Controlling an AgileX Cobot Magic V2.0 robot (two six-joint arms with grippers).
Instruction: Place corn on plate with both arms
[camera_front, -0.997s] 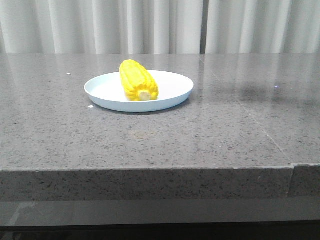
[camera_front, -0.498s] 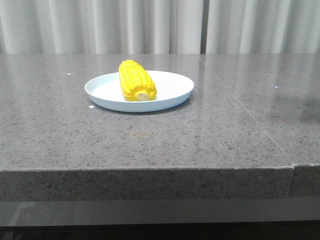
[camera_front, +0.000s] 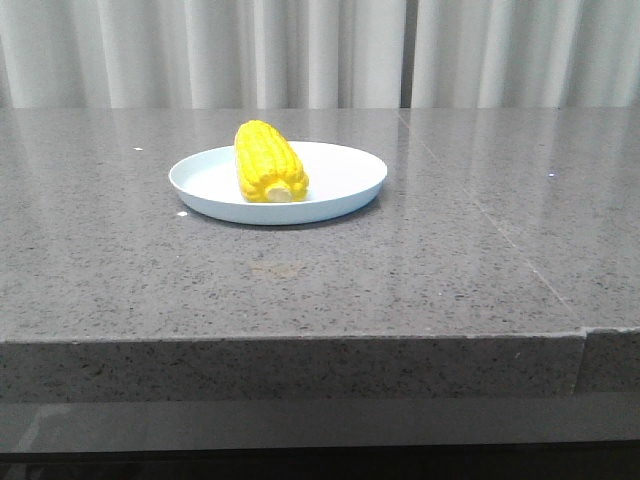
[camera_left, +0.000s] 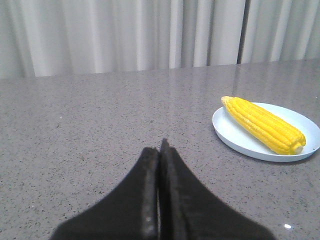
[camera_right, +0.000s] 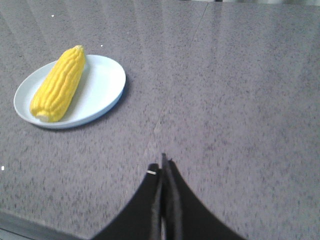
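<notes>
You see the corn (camera_front: 269, 162) lying on the plate (camera_front: 350, 172); placing looks finished. Both the left gripper (camera_left: 159, 150) and the right gripper (camera_right: 163, 170) are pressed together, empty, well apart from the plate; I judge you need only park them.

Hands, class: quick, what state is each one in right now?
Left hand: closed, holding nothing.
Right hand: closed, holding nothing.

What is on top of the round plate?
A bright yellow corn cob lies on the round pale blue-white plate, left of its middle, pale stub end toward the camera. The patch of plate under it is hidden.
</notes>
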